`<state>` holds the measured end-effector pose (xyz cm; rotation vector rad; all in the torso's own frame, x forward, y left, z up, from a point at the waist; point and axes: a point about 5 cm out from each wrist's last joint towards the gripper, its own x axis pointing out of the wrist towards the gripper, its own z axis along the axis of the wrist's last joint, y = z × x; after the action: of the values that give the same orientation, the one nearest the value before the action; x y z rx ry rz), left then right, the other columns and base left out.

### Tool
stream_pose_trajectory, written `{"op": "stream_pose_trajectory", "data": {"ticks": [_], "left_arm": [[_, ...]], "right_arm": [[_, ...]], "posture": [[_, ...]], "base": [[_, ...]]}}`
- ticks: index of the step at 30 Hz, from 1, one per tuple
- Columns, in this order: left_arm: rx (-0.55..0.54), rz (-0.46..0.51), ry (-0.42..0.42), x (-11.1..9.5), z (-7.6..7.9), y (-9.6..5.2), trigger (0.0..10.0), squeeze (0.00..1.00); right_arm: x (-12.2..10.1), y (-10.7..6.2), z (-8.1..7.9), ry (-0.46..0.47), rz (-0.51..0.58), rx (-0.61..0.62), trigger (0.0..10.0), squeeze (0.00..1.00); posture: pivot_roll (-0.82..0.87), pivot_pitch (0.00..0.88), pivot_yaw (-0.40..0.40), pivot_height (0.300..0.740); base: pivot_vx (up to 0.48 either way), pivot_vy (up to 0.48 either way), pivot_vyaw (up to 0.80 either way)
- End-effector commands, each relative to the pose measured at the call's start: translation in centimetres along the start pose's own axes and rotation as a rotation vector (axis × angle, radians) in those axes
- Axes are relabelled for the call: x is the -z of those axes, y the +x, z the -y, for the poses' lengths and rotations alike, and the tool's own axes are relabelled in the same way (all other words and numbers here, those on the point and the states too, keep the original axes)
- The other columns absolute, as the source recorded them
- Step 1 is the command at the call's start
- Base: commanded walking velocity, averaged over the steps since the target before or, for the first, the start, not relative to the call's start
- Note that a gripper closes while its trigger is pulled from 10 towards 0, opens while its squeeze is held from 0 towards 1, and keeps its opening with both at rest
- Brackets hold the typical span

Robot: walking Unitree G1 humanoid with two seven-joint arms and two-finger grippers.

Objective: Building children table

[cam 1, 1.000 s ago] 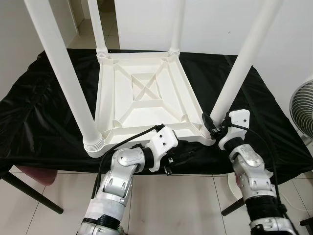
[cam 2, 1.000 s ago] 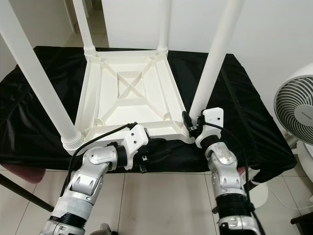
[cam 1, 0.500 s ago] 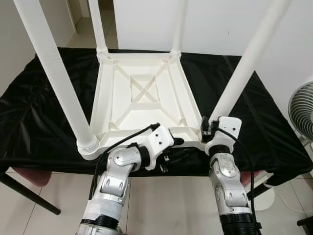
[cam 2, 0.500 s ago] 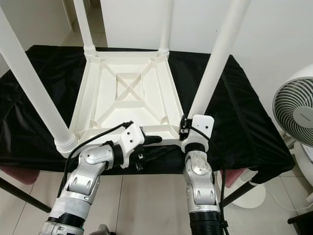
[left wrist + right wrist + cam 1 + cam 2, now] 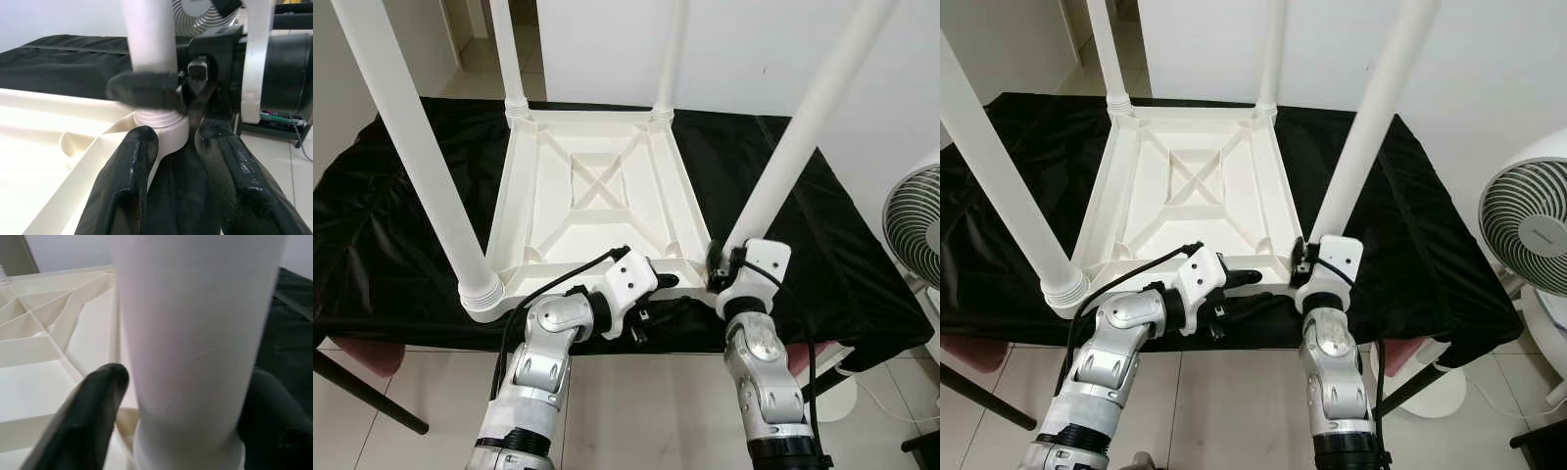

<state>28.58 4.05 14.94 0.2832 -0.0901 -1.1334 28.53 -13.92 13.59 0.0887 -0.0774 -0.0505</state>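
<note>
A white plastic table (image 5: 597, 196) lies upside down on a black cloth (image 5: 391, 235), its ribbed underside up and its four legs standing upward from the corners. The near right leg (image 5: 793, 137) rises from the table's near right corner, and the right gripper (image 5: 717, 266) is at the base of that leg; in the right wrist view its two black fingers (image 5: 93, 416) stand one on each side of the leg, open around it just above the ribbed collar where it meets the table. The left gripper (image 5: 661, 284) reaches along the table's near edge toward the same corner; in the left wrist view its fingers (image 5: 127, 186) are spread apart with black cloth between them, and whether the pads actually press the plastic I cannot tell. The near left leg (image 5: 411, 147) stands at the table's near left corner, just left of the left arm, and the two far legs (image 5: 509, 49) rise from the far corners by the white wall. A white fan (image 5: 1528, 215) stands on the tiled floor (image 5: 636, 411) well to the right of the table, beyond the cloth's edge.
</note>
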Motion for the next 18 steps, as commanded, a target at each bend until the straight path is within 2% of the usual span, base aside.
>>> {"op": "stream_pose_trajectory", "data": {"ticks": [1, 4, 10, 11, 12, 13, 15, 17, 18], "left_arm": [[-0.352, -0.009, -0.013, 0.1, -1.5, -0.2, 10.0, 0.0], [-0.305, -0.012, -0.013, 0.3, -0.8, -0.3, 10.0, 0.0], [-0.285, -0.017, -0.009, 0.5, -0.5, -0.5, 10.0, 0.0], [-0.273, -0.025, -0.005, 0.7, -0.2, -0.6, 10.0, 0.0], [-0.273, -0.025, -0.005, 0.7, -0.2, -0.6, 10.0, 0.0], [-0.264, -0.033, -0.003, 1.0, -0.1, -0.8, 10.0, 0.0], [-0.264, -0.033, -0.003, 1.0, -0.1, -0.8, 10.0, 0.0], [-0.254, -0.042, 0.003, 1.2, 0.0, -1.0, 10.0, 0.0], [-0.254, -0.042, 0.003, 1.2, 0.0, -1.0, 10.0, 0.0]], "right_arm": [[0.2, 0.2, 0.1, 0.011, -0.018, -0.076, 10.0, 1.0], [-0.1, 0.4, 0.9, -0.017, -0.019, -0.15, 10.0, 1.0], [-0.2, 0.6, 1.3, -0.047, -0.02, -0.2, 10.0, 1.0], [-0.4, 0.6, 1.8, -0.089, -0.009, -0.288, 10.0, 0.0], [-0.4, 0.6, 1.8, -0.089, -0.009, -0.288, 10.0, 0.0], [-0.5, 0.5, 2.3, -0.128, 0.006, -0.367, 10.0, 0.0], [-0.5, 0.5, 2.3, -0.128, 0.006, -0.367, 10.0, 0.0], [-0.7, 0.5, 3.2, -0.174, 0.015, -0.516, 10.0, 0.0], [-0.7, 0.5, 3.2, -0.174, 0.015, -0.516, 10.0, 0.0]], "posture": [[0.03, 0.021, -0.026, 0.74], [0.04, 0.021, -0.027, 0.74], [0.04, 0.021, -0.027, 0.74], [0.04, 0.008, -0.022, 0.74], [0.04, 0.008, -0.022, 0.74], [0.04, 0.004, -0.02, 0.74], [0.04, 0.004, -0.02, 0.74], [0.04, 0.0, -0.021, 0.74], [0.04, 0.0, -0.021, 0.74]], "base": [[0.0, 0.0, 0.0], [0.0, 0.0, 0.0], [0.0, 0.0, 0.0], [0.0, 0.0, 0.0], [0.0, 0.0, 0.0], [0.0, 0.0, 0.0], [0.0, 0.0, 0.0], [0.0, 0.0, 0.0], [0.0, 0.0, 0.0]]}}
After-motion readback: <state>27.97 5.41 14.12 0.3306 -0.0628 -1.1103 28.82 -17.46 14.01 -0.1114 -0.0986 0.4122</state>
